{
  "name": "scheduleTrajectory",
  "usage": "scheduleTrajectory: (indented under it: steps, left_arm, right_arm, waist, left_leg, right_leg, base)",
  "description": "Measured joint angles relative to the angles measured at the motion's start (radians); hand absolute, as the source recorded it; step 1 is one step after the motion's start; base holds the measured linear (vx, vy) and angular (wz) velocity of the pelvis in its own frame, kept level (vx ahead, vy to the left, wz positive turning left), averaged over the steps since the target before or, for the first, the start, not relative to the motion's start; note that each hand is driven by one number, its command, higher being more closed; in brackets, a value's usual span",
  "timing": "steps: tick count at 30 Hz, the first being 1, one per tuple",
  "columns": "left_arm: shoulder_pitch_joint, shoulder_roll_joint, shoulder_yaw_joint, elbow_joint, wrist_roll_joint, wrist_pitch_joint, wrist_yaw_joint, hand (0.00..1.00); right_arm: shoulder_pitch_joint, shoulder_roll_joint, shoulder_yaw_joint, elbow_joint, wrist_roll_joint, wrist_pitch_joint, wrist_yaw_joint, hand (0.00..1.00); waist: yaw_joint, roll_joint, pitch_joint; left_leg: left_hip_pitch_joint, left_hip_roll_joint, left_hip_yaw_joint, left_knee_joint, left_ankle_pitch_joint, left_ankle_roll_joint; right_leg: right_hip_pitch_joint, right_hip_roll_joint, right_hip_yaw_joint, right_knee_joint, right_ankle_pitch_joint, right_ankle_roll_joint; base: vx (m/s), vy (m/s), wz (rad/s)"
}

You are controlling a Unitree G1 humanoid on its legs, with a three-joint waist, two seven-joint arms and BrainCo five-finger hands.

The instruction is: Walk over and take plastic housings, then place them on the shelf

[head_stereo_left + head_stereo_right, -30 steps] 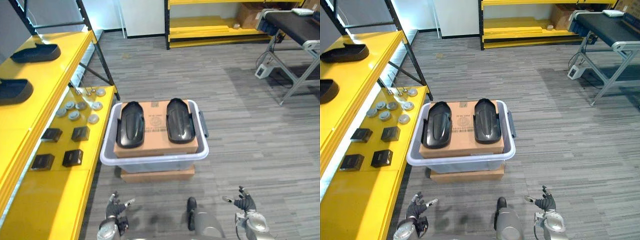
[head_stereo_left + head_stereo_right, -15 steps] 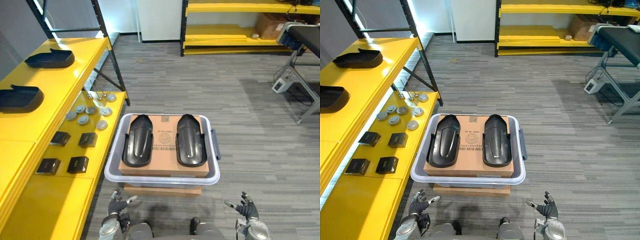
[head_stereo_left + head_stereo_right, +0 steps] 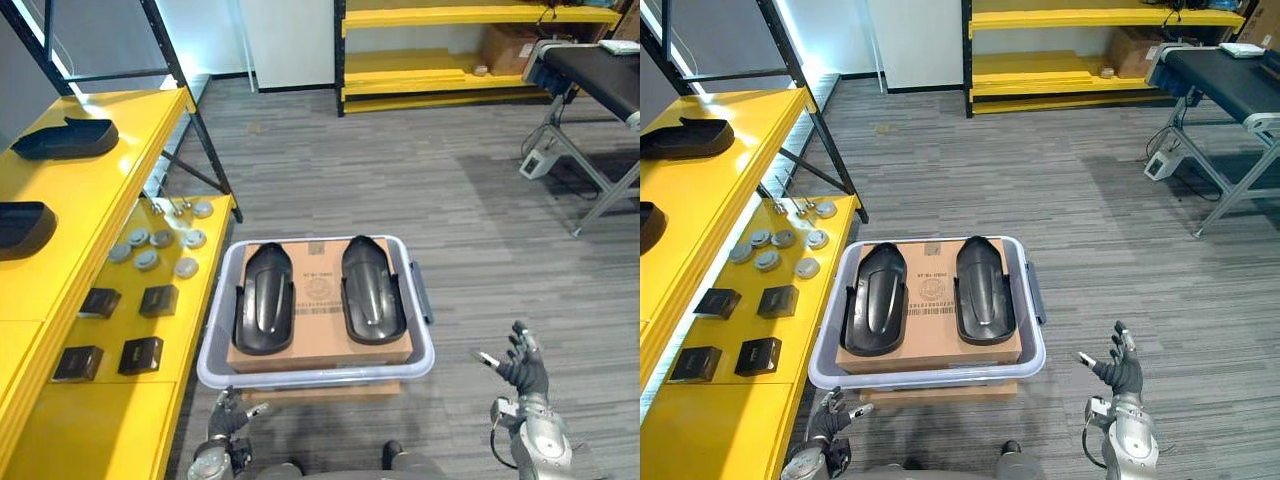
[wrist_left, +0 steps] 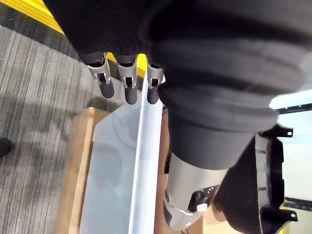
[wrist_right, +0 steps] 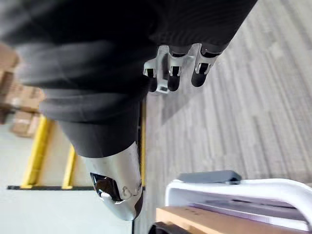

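Note:
Two black plastic housings lie side by side on a cardboard box (image 3: 322, 297) inside a pale bin (image 3: 318, 373): the left housing (image 3: 264, 310) and the right housing (image 3: 372, 289). Two more black housings rest on the yellow shelf's upper level, one further back (image 3: 63, 139) and one nearer (image 3: 20, 226). My left hand (image 3: 229, 418) hangs open below the bin's front left corner, holding nothing. My right hand (image 3: 520, 369) is raised open to the right of the bin, fingers spread, also holding nothing.
On the yellow shelf's lower level (image 3: 100, 400) lie several round metal parts (image 3: 148, 259) and small black blocks (image 3: 140, 354). A flat cardboard box (image 3: 320, 388) sits under the bin. A conveyor on a metal stand (image 3: 590, 70) stands at the far right; yellow racking (image 3: 440, 60) lines the back.
The camera has shifted, so the whole scene sits differently. My right hand has risen and moved out to the right of the bin. My left hand stays low at the bin's front left.

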Motion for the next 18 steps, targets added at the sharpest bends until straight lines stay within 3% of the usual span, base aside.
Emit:
scheduleTrajectory:
  steps: [4, 10, 18]
  left_arm:
    - [-0.001, 0.0, -0.003, 0.0, 0.0, 0.0, -0.001, 0.0]
    - [0.0, 0.0, -0.01, -0.001, 0.0, 0.0, -0.002, 0.0]
    - [0.0, -0.001, -0.03, -0.018, 0.0, 0.0, -0.001, 0.0]
  right_arm:
    - [-0.024, 0.0, 0.037, 0.002, -0.081, 0.005, -0.001, 0.0]
    - [-0.151, 0.0, 0.046, 0.115, -0.26, 0.068, -0.049, 0.0]
    - [-0.31, 0.003, 0.05, 0.31, -0.353, 0.138, -0.131, 0.0]
  waist:
    - [0.001, 0.007, -0.011]
    - [0.018, 0.01, -0.016]
    - [0.047, 0.011, -0.016]
  left_leg:
    - [0.004, -0.002, -0.021, -0.037, 0.023, -0.002]
    - [-0.01, -0.002, -0.051, -0.056, 0.041, -0.002]
    - [-0.034, -0.006, -0.075, -0.082, 0.061, -0.002]
  right_leg:
    - [-0.003, 0.001, -0.023, -0.004, 0.0, 0.0]
    - [-0.001, 0.002, -0.054, -0.017, 0.001, -0.001]
    - [-0.018, 0.002, -0.08, -0.027, 0.004, -0.005]
  base:
    - [0.01, -0.023, 0.14]
    - [-0.01, -0.018, 0.14]
    - [-0.01, -0.008, 0.1]
